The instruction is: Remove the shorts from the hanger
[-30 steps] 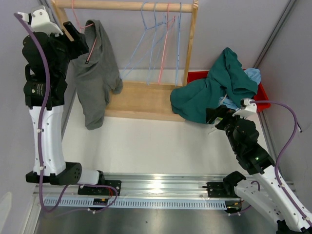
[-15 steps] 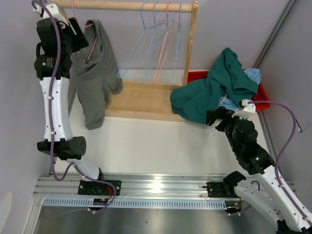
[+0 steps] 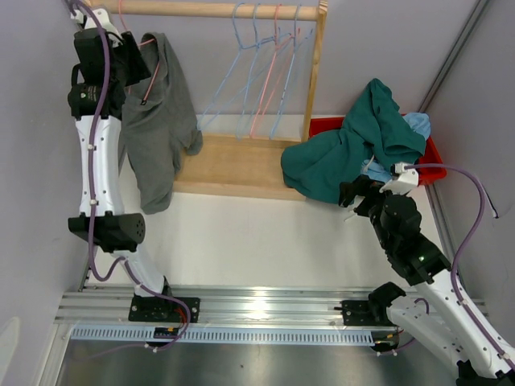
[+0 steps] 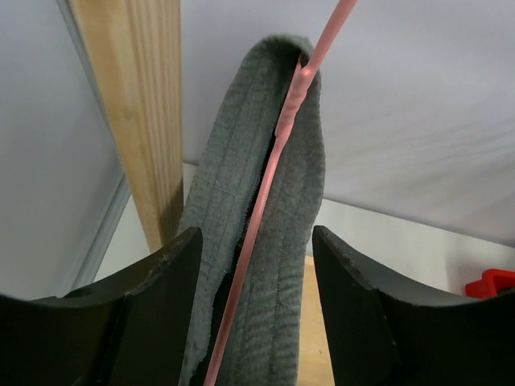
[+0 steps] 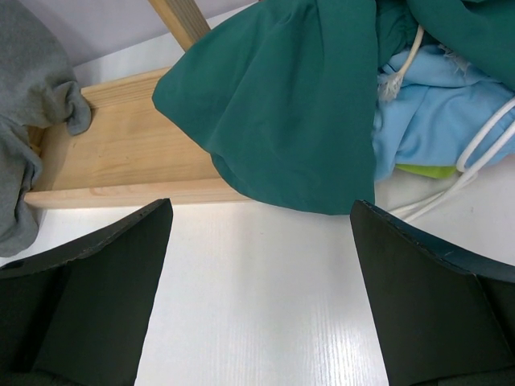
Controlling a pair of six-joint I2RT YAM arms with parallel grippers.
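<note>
The grey shorts (image 3: 157,121) hang at the upper left of the overhead view, folded over a pink wire hanger (image 4: 276,161) that hooks on the wooden rack's top rail (image 3: 209,10). Their lower end drops past the rack's base board (image 3: 241,165) towards the white table (image 3: 241,233). How the hanger's hook sits on the rail is hidden behind the left arm.

In the left wrist view the grey cloth (image 4: 241,209) rises through the middle of the frame with the pink wire running up its fold. The left gripper (image 4: 256,241) stands apart around it, one finger on each side. Whether either finger touches the cloth cannot be told. The rack's upright post (image 4: 137,121) is just to the left, and the bottom of the shorts is cut off by the frame edge.

Four empty wire hangers (image 3: 261,72), blue and pink, hang further right along the rail.

At the right of the overhead view, dark teal shorts (image 3: 346,149) spill from a red bin (image 3: 322,127) onto the base board. They cover most of the light-blue shorts (image 3: 417,123).

The right gripper (image 5: 259,213) hovers wide apart over the table, holding nothing. Its camera shows a white drawstring (image 5: 483,145) and, under the blue cloth, a sliver of lime-green cloth (image 5: 418,170) too small to make out further.
</note>
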